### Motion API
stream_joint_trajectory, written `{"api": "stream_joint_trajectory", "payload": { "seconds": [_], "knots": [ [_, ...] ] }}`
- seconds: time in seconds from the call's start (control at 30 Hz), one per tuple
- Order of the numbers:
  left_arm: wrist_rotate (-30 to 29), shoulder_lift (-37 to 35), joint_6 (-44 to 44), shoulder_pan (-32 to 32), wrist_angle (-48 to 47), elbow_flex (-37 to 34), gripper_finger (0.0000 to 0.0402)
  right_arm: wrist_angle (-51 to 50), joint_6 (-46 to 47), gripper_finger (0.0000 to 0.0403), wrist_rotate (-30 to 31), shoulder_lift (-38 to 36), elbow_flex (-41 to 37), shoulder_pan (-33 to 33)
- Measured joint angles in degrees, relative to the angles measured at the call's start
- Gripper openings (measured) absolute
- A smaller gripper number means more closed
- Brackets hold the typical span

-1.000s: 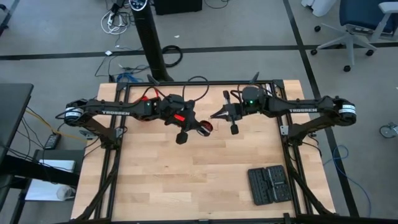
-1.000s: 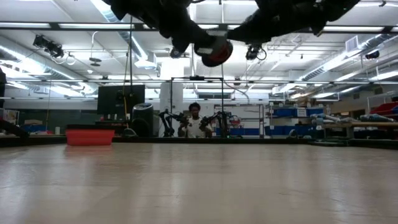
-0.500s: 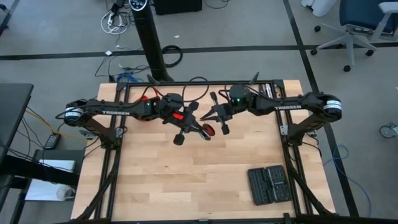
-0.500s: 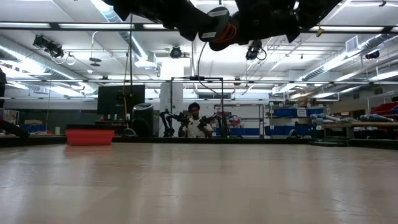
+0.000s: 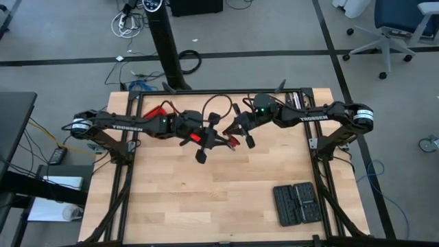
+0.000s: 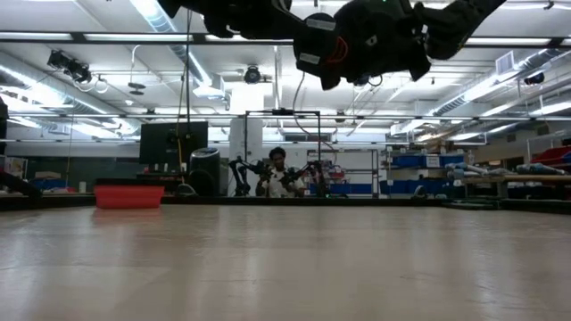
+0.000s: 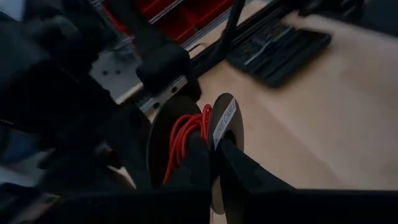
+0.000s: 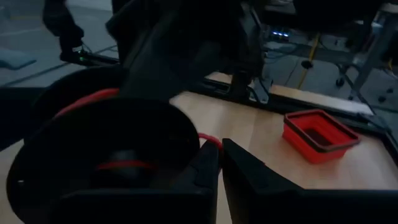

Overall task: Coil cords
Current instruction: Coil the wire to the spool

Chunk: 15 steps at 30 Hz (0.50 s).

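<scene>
Item, my left gripper (image 5: 206, 140): raised above the middle of the pale wooden table (image 5: 226, 199), fingers (image 7: 239, 168) pinched onto one flange of a black round spool (image 7: 186, 146). The spool carries a white label on its rim face and stands edge-on in my left wrist view. Item, the thin red wire (image 7: 186, 134): wound in several turns around the core of that spool, between its two black flanges, well clear of the tabletop; from above it shows as a small red patch (image 5: 232, 142) where my two grippers meet. Item, my right gripper (image 5: 236, 132): just beside the left one, at like height, its two dark fingers (image 8: 245, 165) drawn nearly together with only a narrow gap; a short length of the red wire (image 8: 208, 138) lies at their tips, against the spool's flange (image 8: 106, 158). Whether they actually grip the wire, I cannot tell. In the low view both grippers hang as one dark mass (image 6: 348, 40) near the top, the table surface beneath them bare. Item, a red square collapsible box (image 8: 320, 134): resting on the table behind the spool. Item, a black ribbed case (image 5: 296, 203): lying open and flat near the table's near right corner, well apart from both grippers.
</scene>
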Motion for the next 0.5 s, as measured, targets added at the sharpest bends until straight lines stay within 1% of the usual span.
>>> {"api": "stream_joint_trajectory", "payload": {
  "seconds": [0.2, 0.37, 0.5],
  "knots": [
    [-9.1, 0.0, 3.6, -2.1, 3.5, 0.0, 0.001, 5.0, 5.1, 0.0034, 1.0, 0.0, -4.4, 0.0],
    [-13.1, 0.0, 4.2, -2.7, 5.7, 0.0, 0.001, 6.5, 7.9, 0.0057, 1.4, 0.0, -7.4, 0.0],
    [-16.9, 0.0, 4.7, -3.4, 5.9, 0.0, 0.0009, 10.0, 9.8, 0.0063, 1.4, 0.0, -10.3, 0.0]
  ]
}}
